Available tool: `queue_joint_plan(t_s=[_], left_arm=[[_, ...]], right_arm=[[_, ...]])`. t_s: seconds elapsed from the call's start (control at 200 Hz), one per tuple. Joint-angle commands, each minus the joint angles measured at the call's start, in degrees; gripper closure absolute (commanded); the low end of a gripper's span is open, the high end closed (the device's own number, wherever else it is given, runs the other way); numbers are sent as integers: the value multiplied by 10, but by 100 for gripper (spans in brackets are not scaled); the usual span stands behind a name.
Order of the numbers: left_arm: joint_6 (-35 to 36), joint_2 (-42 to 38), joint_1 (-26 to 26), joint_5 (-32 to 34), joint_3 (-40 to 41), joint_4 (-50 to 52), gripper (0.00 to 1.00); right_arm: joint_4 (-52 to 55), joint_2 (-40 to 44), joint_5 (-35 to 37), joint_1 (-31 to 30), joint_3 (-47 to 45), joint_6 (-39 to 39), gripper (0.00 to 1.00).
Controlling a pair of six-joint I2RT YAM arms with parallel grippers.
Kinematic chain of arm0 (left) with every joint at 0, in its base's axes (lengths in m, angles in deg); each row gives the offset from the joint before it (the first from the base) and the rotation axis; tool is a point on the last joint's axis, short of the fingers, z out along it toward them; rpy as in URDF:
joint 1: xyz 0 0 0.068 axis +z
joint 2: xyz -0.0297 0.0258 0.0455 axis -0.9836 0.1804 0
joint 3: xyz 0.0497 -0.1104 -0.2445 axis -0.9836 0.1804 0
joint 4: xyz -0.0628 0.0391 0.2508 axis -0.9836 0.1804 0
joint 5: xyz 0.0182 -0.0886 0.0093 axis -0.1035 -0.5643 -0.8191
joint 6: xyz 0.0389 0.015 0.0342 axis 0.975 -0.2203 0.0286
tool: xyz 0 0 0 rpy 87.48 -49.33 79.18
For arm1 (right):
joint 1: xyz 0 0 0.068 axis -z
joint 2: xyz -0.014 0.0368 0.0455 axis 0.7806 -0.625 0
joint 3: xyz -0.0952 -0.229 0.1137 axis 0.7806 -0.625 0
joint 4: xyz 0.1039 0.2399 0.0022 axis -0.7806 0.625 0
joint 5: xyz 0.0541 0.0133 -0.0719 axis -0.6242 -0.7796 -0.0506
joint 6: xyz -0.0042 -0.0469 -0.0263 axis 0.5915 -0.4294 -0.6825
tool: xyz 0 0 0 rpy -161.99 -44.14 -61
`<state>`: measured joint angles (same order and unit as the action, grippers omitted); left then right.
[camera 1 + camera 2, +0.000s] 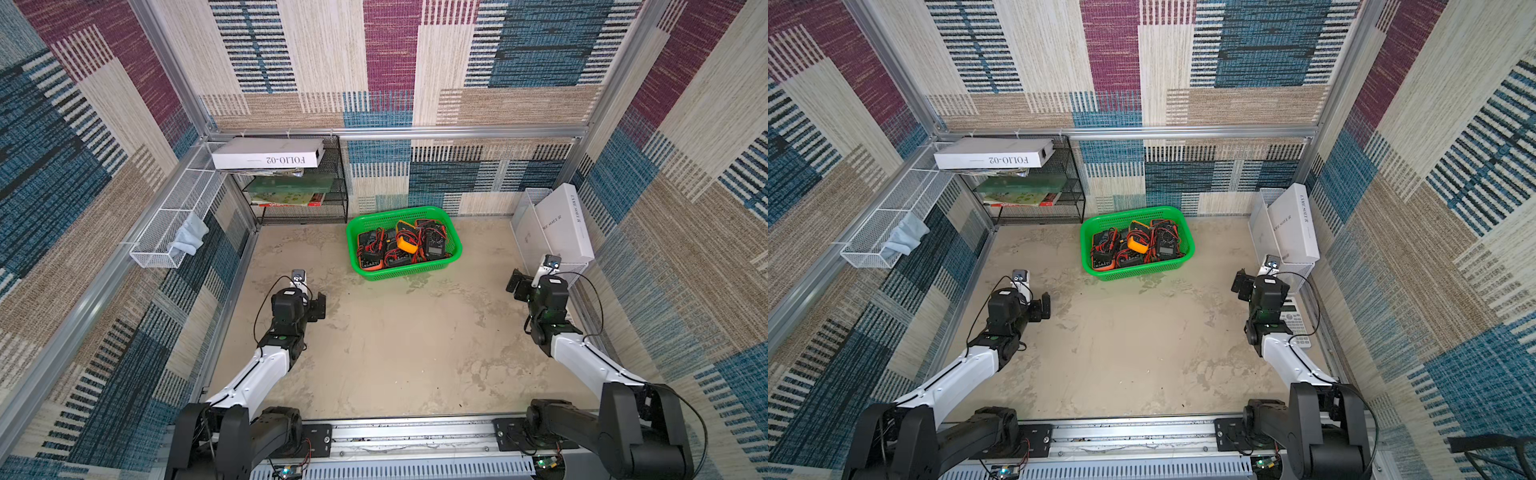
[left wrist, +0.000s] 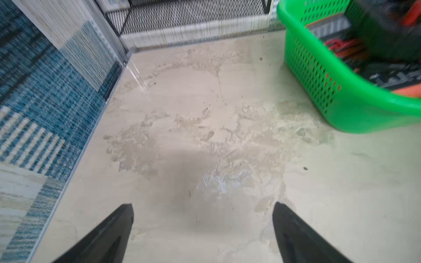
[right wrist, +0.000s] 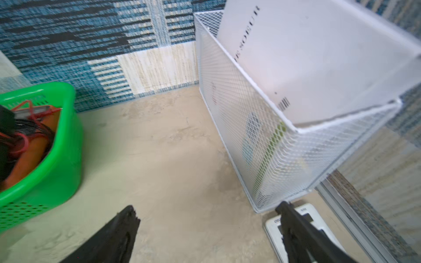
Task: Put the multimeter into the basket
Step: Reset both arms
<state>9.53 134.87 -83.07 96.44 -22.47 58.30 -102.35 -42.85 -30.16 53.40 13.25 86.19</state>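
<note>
Multimeters [image 1: 406, 243] lie piled in the green basket [image 1: 401, 272], centre of both top views; none shows outside. The left gripper [image 2: 202, 208] and right gripper [image 3: 206, 208] gape wide and empty, so the sound move is probably to avoid bumping its rim.

Tabletop [image 1: 395, 340]: basket [image 1: 401, 271], rack [image 1: 303, 219], mesh bin [image 3: 227, 102], calc [image 1: 1295, 330]

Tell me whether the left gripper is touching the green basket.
Apart. In the left wrist view, bare tabletop separates the open left gripper from the green basket.
</note>
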Motion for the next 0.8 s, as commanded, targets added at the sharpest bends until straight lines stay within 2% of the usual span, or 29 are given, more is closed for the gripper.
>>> queue_joint_plan(t_s=[0.0, 0.085, 0.19, 0.316, 0.411, 0.486, 0.591, 0.681, 0.796], left_arm=[[14, 32, 9, -59, 13, -93, 0], [15, 55, 14, -62, 11, -106, 0], [10, 75, 21, -67, 6, -133, 0], [-1, 106, 25, -91, -12, -147, 0], [-5, 126, 27, -110, -5, -179, 1], [-3, 140, 28, -112, -6, -203, 1], [0, 169, 28, -114, -3, -233, 1], [-2, 196, 29, -109, -3, -258, 1], [-18, 202, 53, -152, -26, -220, 0]], right_arm=[[-134, -17, 20, 13, -33, -4, 0], [-198, -48, 19, 14, -55, -14, 0], [-228, -93, 8, 10, -61, -31, 1], [-348, -135, 7, -19, -108, -66, 0], [-373, -161, 1, -47, -105, -104, 1], [-376, -160, -18, -37, -110, -97, 0], [-478, -193, -21, -40, -145, -107, 1], [-439, -183, -30, -37, -135, -102, 0], [-428, -187, -58, -21, -125, -93, 0]])
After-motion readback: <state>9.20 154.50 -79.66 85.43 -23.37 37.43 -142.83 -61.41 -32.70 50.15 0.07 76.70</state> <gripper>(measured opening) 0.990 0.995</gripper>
